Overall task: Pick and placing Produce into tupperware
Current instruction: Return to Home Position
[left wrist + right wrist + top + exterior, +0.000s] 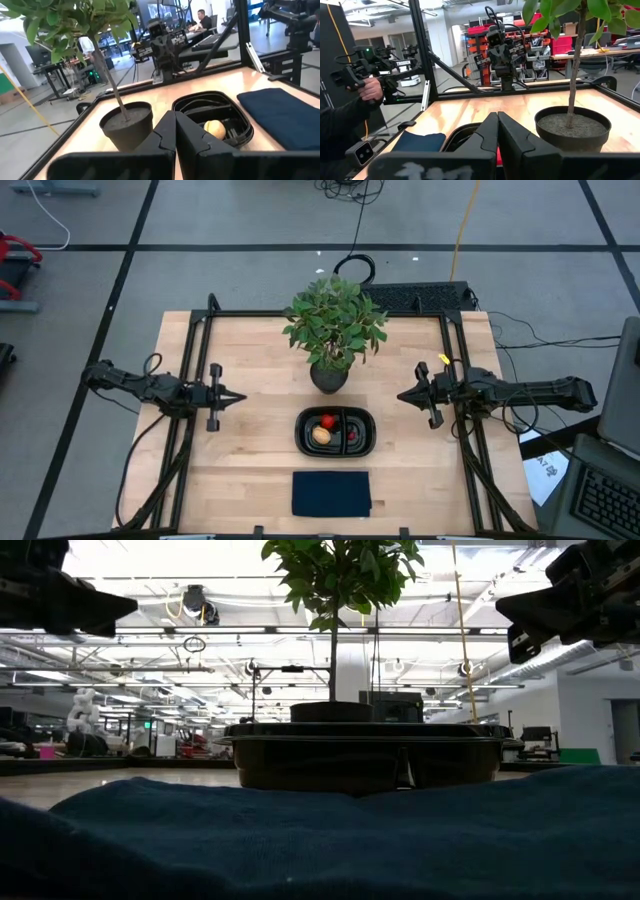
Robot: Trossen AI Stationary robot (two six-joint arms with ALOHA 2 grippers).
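The black oval tupperware (336,431) sits mid-table and holds the produce: a red strawberry-like piece (327,421), a yellow-orange round piece (321,436) and a small dark red berry (352,436) in the other compartment. The left wrist view shows the tupperware (212,107) with the yellow piece (215,129). My left gripper (240,397) hovers shut at the table's left, well clear of the container. My right gripper (402,395) hovers shut at the right. In the low view the tupperware (365,752) stands behind the cloth.
A potted leafy plant (332,330) stands just behind the tupperware, between the two grippers. A dark blue cloth (331,493) lies flat at the near edge. A black frame rail (452,360) borders the table. A person's hand (370,89) holding a device shows beyond the table.
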